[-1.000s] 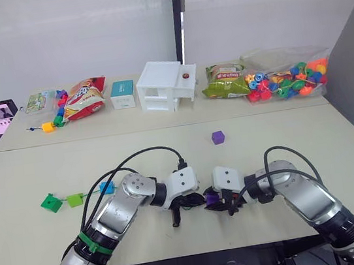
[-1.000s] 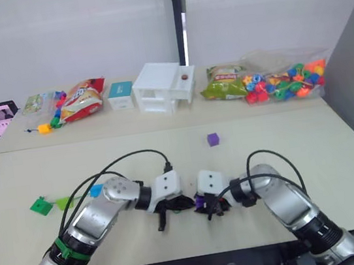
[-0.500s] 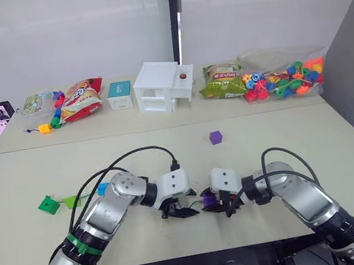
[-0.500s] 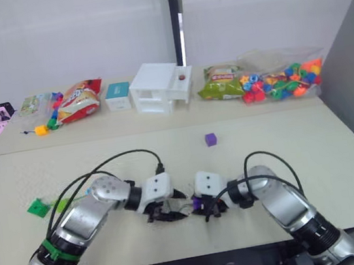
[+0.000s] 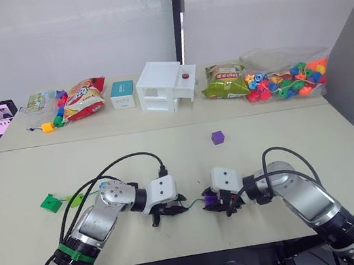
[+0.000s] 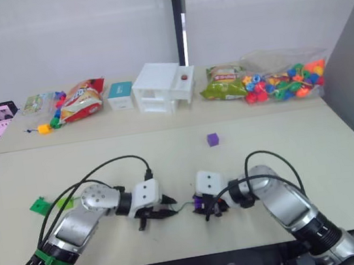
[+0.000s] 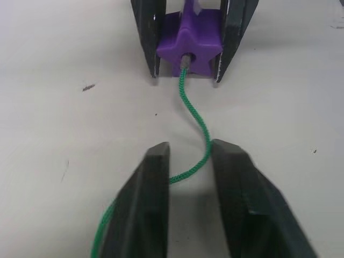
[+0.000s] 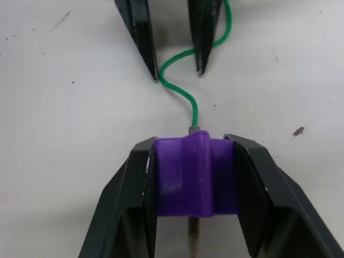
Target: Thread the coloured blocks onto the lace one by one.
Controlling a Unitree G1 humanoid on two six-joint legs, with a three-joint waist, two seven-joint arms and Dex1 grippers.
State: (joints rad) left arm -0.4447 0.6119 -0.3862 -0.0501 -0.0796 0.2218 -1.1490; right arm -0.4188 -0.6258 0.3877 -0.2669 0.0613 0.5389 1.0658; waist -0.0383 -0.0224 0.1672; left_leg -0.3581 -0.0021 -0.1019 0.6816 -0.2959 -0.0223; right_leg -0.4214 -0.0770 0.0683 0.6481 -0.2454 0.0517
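At lower centre of the head view, the right hand (image 5: 222, 206) is clamped on a purple block (image 8: 194, 174) low over the counter (image 5: 285, 150). The green lace (image 7: 194, 115) enters the block's hole and snakes back between the left hand's (image 5: 173, 209) slightly parted fingers (image 7: 148, 215), which do not pinch it.

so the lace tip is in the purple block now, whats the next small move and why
Probably close the left fingers on the lace and push it further into the block. The right gripper is shut on the purple block, and the lace enters its hole, with the greyish tip already poking out behind it. The left gripper sits open around the slack cord, so it could close on it and feed more through.
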